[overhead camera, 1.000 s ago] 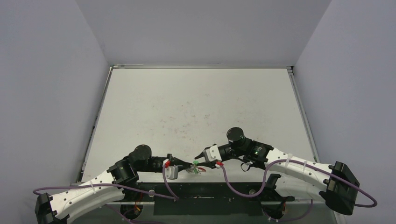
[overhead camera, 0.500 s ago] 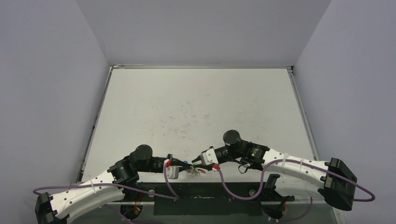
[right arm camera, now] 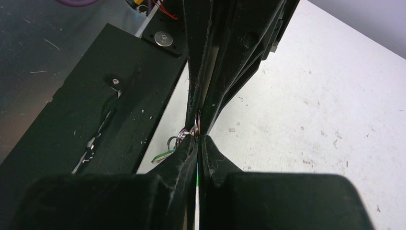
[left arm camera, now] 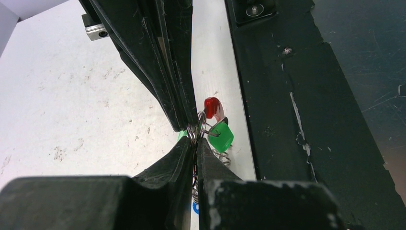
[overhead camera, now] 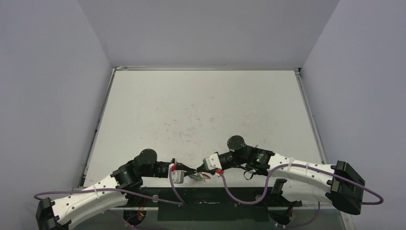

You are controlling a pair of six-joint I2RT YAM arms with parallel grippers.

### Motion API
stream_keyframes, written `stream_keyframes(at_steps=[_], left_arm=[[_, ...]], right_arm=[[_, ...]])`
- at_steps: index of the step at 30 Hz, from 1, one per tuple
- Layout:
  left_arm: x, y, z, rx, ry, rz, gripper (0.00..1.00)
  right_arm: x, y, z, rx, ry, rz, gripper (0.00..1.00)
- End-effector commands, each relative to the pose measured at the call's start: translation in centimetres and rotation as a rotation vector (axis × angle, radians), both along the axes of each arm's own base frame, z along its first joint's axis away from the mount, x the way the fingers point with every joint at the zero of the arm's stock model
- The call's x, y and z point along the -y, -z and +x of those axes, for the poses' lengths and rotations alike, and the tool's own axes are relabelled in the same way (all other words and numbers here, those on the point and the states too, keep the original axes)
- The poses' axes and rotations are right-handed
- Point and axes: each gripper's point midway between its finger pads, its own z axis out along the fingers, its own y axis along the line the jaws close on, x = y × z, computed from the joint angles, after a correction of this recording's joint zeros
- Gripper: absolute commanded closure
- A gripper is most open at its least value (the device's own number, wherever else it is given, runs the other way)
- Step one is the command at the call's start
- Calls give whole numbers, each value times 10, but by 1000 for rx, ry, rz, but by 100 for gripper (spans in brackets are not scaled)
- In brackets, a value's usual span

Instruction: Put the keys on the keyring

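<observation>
My two grippers meet tip to tip at the table's near edge. The left gripper (left arm camera: 194, 142) is shut, its tips pinching silvery turns of the keyring (left arm camera: 201, 125). A red-headed key (left arm camera: 211, 106) and more coil (left arm camera: 221, 158) hang just behind. A green-headed key (left arm camera: 221, 137) dangles from the coil on the right. The right gripper (right arm camera: 198, 138) is shut on the same coil (right arm camera: 197, 125) from the opposite side, and a green key (right arm camera: 163, 155) shows edge-on to its left. From above, the small bunch (overhead camera: 199, 176) sits between the left gripper (overhead camera: 191, 171) and the right gripper (overhead camera: 201, 168).
The black mounting plate (left arm camera: 287, 120) runs along the table's near edge, right beside the bunch. Purple cables (overhead camera: 225, 184) loop from both wrists over it. The white tabletop (overhead camera: 201, 110) stretches to the back, with grey walls on three sides.
The right arm slid left toward the left gripper, and its jaws closed on the coil. The left gripper kept its hold and place.
</observation>
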Motion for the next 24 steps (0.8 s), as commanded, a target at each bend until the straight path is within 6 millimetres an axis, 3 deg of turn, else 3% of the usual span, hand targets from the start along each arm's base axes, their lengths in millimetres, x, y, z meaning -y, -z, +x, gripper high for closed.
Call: stream_keyframes(at_steps=[1, 4, 6, 17, 19, 21, 24], left_arm=[[9, -44, 11, 88, -32, -147, 100], [9, -45, 15, 88, -56, -156, 100], [10, -47, 16, 84, -67, -173, 100], [12, -46, 14, 61, -61, -205, 100], [12, -46, 14, 62, -60, -205, 100], [12, -46, 14, 61, -62, -203, 100], [11, -46, 15, 62, -67, -199, 100]], right_arm=[[-10, -26, 0, 23, 13, 100, 100], [-10, -31, 4, 24, 45, 131, 100], [-10, -31, 5, 23, 58, 142, 94], [-11, -19, 14, 7, 113, 128, 87], [-11, -19, 15, 10, 121, 126, 90], [-10, -19, 15, 12, 121, 123, 100], [-10, -20, 17, -2, 138, 110, 100]])
